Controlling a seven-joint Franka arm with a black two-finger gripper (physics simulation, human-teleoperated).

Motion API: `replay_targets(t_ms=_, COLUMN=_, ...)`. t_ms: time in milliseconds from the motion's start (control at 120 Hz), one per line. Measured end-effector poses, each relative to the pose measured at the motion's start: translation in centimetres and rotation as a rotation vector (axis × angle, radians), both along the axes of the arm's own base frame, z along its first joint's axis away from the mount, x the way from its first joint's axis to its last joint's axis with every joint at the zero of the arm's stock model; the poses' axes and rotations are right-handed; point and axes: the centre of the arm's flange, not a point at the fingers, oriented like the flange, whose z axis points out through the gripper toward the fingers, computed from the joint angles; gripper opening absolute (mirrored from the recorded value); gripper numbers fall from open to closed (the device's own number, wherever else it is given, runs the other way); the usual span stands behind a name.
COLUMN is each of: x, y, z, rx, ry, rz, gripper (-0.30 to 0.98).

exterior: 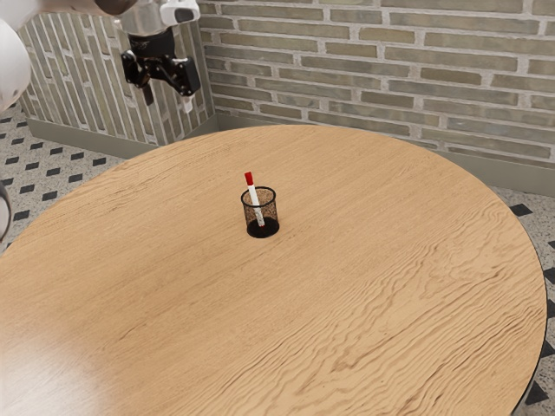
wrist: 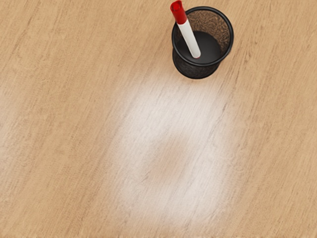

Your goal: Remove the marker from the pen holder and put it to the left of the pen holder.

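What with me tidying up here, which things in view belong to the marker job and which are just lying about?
Part of the job:
Red-capped marker, leaning in the pen holder
Pen holder, upright on the table
Gripper, open, away from both
Table, for setting the marker down

Surroundings rather than loose items:
Brick wall
Patterned floor

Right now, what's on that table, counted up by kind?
Red-capped white marker, standing tilted in the holder: 1
Black mesh pen holder: 1
Total on the round wooden table: 2
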Motion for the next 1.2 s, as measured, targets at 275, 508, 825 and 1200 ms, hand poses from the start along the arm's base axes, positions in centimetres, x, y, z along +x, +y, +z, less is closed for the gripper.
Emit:
replay_targets(t_ms=275, x=-0.2, y=-0.4, z=0.4, rx=-0.008, ry=-0.003, rz=0.006, gripper=0.69)
replay_targets(t_ms=508, x=3.6, y=1.8, z=-8.2, rx=0.015, ry=0.070, rz=0.057, gripper=0.69)
replay_targets(t_ms=825, x=9.6, y=1.9, z=-19.4, rx=-0.038, ry=-0.004, rz=0.068, gripper=0.69)
replay_targets(t_ms=1200, x=15.2, y=2.8, z=-25.2, rx=-0.189, ry=-0.193, rz=0.154, gripper=0.69)
